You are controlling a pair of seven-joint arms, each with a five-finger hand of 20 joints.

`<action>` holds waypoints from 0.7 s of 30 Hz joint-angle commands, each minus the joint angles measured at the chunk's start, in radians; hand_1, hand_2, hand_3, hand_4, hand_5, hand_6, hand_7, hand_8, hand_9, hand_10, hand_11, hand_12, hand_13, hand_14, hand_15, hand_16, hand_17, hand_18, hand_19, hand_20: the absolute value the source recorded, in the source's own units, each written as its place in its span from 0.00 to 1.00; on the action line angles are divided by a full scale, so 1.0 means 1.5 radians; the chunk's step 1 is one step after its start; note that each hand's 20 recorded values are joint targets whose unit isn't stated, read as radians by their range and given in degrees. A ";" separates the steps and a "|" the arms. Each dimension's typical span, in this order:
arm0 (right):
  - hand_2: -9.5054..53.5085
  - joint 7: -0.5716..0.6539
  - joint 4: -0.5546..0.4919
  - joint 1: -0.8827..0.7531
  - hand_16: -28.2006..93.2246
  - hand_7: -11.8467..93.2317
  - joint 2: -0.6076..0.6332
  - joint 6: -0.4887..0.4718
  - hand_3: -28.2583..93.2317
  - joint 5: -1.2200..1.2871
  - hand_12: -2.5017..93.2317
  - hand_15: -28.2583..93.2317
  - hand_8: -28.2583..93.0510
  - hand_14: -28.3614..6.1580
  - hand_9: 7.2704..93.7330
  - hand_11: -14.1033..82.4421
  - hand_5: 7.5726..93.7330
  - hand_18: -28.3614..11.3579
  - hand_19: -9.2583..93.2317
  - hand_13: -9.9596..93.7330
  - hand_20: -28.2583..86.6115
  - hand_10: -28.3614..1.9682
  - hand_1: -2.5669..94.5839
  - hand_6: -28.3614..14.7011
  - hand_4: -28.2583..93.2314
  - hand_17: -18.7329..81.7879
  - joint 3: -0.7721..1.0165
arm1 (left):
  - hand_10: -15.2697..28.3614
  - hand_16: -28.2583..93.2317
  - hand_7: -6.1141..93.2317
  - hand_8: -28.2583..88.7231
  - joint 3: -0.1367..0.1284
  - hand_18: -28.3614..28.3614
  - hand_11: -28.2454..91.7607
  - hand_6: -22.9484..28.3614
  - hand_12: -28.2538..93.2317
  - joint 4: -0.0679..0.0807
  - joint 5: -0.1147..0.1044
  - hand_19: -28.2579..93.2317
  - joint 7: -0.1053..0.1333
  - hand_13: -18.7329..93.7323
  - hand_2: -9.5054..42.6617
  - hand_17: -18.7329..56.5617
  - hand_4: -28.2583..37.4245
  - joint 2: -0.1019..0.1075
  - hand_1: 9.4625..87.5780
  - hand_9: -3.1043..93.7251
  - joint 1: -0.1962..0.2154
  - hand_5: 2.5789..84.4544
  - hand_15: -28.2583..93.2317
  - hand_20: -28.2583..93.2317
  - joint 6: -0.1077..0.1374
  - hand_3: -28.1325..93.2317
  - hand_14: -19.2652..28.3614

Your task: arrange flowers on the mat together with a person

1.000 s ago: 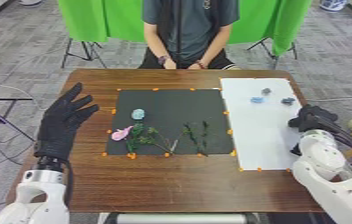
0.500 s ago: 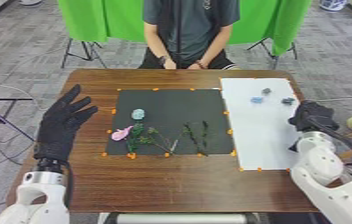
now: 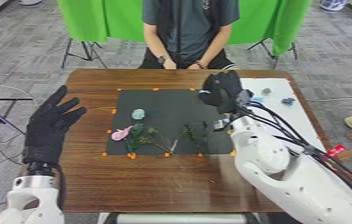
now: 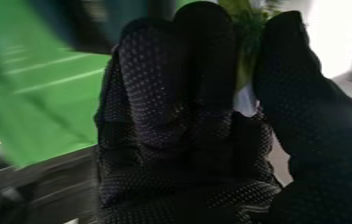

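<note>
"Black mat [image 3: 168,107] in front of you, far edge at 12 o'clock. Your right hand [image 3: 228,93] hangs at its 1 o'clock corner. Have you got anything in it?"

"You have. In the right wrist view, a green stem [image 4: 245,100] with a pale end is clamped between your fingers and thumb."

"Then you look to be on the placing step, stem in hand but not laid down."

"Likely. Next you'd choose a spot, perhaps towards 2 o'clock, lower gently, then ease the thumb away so the stem doesn't roll."

"What must you steer around?"

"Pale blue flower [image 3: 138,114] at 10, pink flower [image 3: 120,134] at 8, green sprig [image 3: 134,137] at 7, thin twig [image 3: 167,145] at 6, leafy stems [image 3: 195,132] near 4. Those last could snag if you come in low."

"And the white sheet [image 3: 270,84] at 3 o'clock?"

"Your right arm [image 3: 261,150] crosses over it. Mind the small blue-grey pieces [image 3: 288,101] towards its 1 o'clock."

"Your left hand [image 3: 50,122]?"

"Out at 9 o'clock on the desk [image 3: 137,185] side, fingers loosely apart, nothing held."
</note>
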 commanded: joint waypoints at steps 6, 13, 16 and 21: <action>0.00 -0.072 0.099 0.115 0.42 0.27 -0.153 -0.062 0.76 -0.053 0.39 0.70 0.23 0.66 0.90 0.43 0.89 0.28 0.76 0.82 0.40 0.71 0.59 0.79 0.00 0.39 -0.154 | 0.76 0.17 0.15 0.17 -0.003 0.96 0.41 0.55 0.31 0.001 -0.006 0.69 -0.001 0.42 0.27 0.16 0.00 -0.002 0.17 0.42 -0.006 0.43 0.64 0.42 0.008 0.88 0.98; 0.00 -0.070 0.125 0.117 0.43 0.28 -0.170 -0.101 0.76 -0.059 0.40 0.68 0.22 0.66 0.87 0.40 0.88 0.26 0.71 0.77 0.39 0.70 0.58 0.82 0.00 0.36 -0.190 | 0.76 0.17 0.15 0.17 0.004 0.96 0.41 0.55 0.31 0.008 -0.005 0.68 -0.006 0.42 0.28 0.16 0.00 0.000 0.17 0.42 -0.020 0.43 0.64 0.42 0.000 0.87 0.98; 0.00 -0.066 0.134 0.118 0.44 0.28 -0.174 -0.115 0.76 -0.067 0.40 0.67 0.22 0.66 0.85 0.38 0.88 0.26 0.69 0.76 0.39 0.69 0.58 0.83 0.00 0.35 -0.202 | 0.76 0.17 0.15 0.17 0.009 0.96 0.41 0.55 0.31 0.011 -0.005 0.68 -0.008 0.42 0.28 0.16 0.00 -0.001 0.17 0.42 -0.026 0.43 0.64 0.42 -0.004 0.87 0.98; 0.00 -0.066 0.153 0.112 0.44 0.28 -0.191 -0.142 0.76 -0.077 0.39 0.66 0.21 0.65 0.83 0.37 0.87 0.25 0.68 0.74 0.40 0.68 0.57 0.84 0.00 0.34 -0.199 | 0.76 0.17 0.15 0.17 0.016 0.96 0.41 0.55 0.31 0.016 -0.007 0.68 -0.008 0.42 0.28 0.16 0.00 0.001 0.17 0.42 -0.035 0.43 0.64 0.42 -0.007 0.87 0.98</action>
